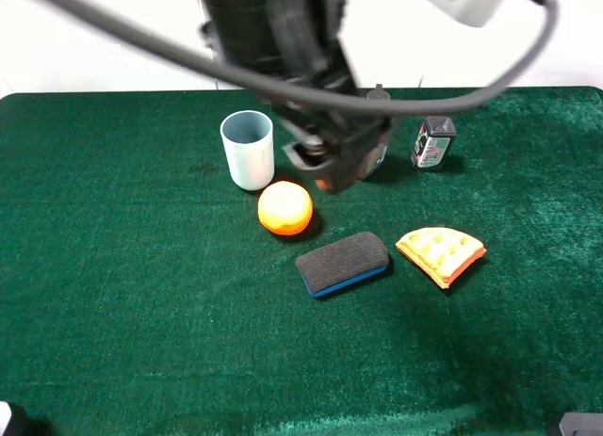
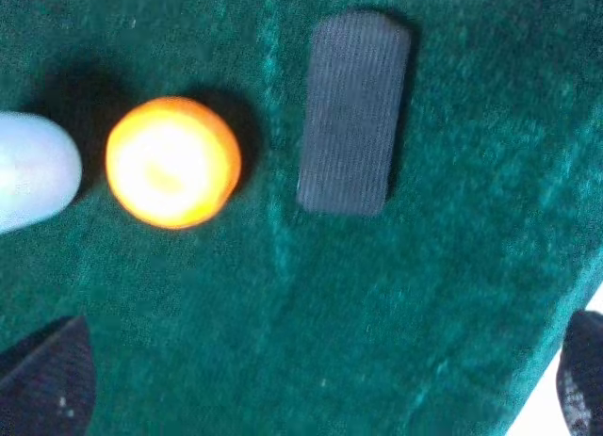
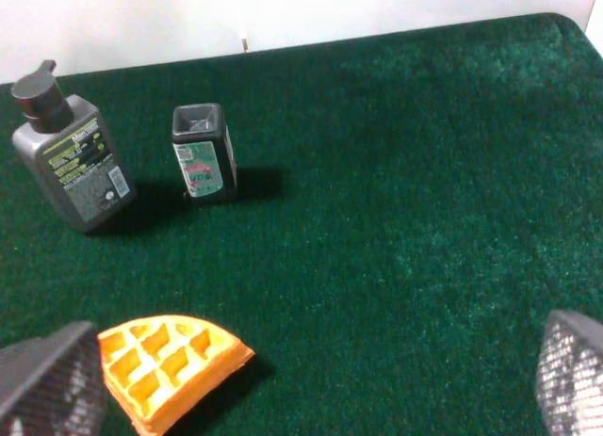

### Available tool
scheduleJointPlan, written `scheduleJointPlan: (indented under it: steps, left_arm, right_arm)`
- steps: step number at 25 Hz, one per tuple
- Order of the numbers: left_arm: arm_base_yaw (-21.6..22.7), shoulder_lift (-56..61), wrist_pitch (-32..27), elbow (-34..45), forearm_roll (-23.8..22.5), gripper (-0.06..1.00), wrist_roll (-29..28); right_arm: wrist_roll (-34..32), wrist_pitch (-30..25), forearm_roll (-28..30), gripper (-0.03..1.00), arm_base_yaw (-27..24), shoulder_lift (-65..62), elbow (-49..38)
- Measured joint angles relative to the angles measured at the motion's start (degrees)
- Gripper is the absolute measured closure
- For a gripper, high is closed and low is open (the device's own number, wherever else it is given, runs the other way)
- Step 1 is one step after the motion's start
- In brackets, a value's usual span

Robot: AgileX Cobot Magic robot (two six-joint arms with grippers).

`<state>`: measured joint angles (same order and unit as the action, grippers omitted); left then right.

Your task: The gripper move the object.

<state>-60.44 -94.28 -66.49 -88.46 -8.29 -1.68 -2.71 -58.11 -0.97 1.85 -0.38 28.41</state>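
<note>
The orange-yellow waffle wedge (image 1: 441, 253) lies flat on the green cloth at the right, next to the dark eraser with a blue base (image 1: 342, 263). In the right wrist view the waffle (image 3: 168, 365) lies close beside one fingertip (image 3: 47, 384) of my open right gripper (image 3: 311, 384), not between the fingers. My left gripper (image 2: 311, 389) is open and empty, high above the orange ball (image 2: 172, 162) and the eraser (image 2: 353, 113). The large black left arm (image 1: 325, 144) hangs over the back middle of the table.
A pale blue cup (image 1: 248, 149) stands behind the orange ball (image 1: 285, 208). A grey pump bottle (image 3: 68, 158) and a small dark bottle (image 3: 201, 152) stand at the back. The table's back edge (image 3: 377, 36) meets a white wall.
</note>
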Motion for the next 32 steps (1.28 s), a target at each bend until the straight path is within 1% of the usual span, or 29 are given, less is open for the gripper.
scheduleJointPlan:
  steps: [5,9,16,19,23,27,32]
  left_arm:
    - [0.00,7.95,0.00,8.40,-1.38,-0.05,-1.52]
    - [0.00,15.28,0.05,15.33,-1.82,-0.05,-1.64]
    - [0.00,28.62,0.16,24.64,-2.05,-0.05,-1.92]
    - [0.00,34.13,-0.09,27.21,-2.18,-0.05,-3.61]
    - [0.00,40.96,-0.12,28.23,-2.39,-0.05,-5.34]
    - [0.00,46.81,-0.19,28.23,-3.74,-0.05,-5.55]
    - [0.00,51.48,-0.19,29.07,-6.20,-0.05,-5.63]
  right_arm:
    - [0.00,0.00,0.00,0.27,0.00,0.00,0.00]
    - [0.00,0.00,0.00,0.27,0.00,0.00,0.00]
    - [0.00,0.00,0.00,0.27,0.00,0.00,0.00]
    - [0.00,0.00,0.00,0.27,0.00,0.00,0.00]
    - [0.00,0.07,0.00,0.27,0.00,0.00,0.00]
    - [0.00,0.07,0.00,0.27,0.00,0.00,0.00]
    - [0.00,0.07,0.00,0.27,0.00,0.00,0.00]
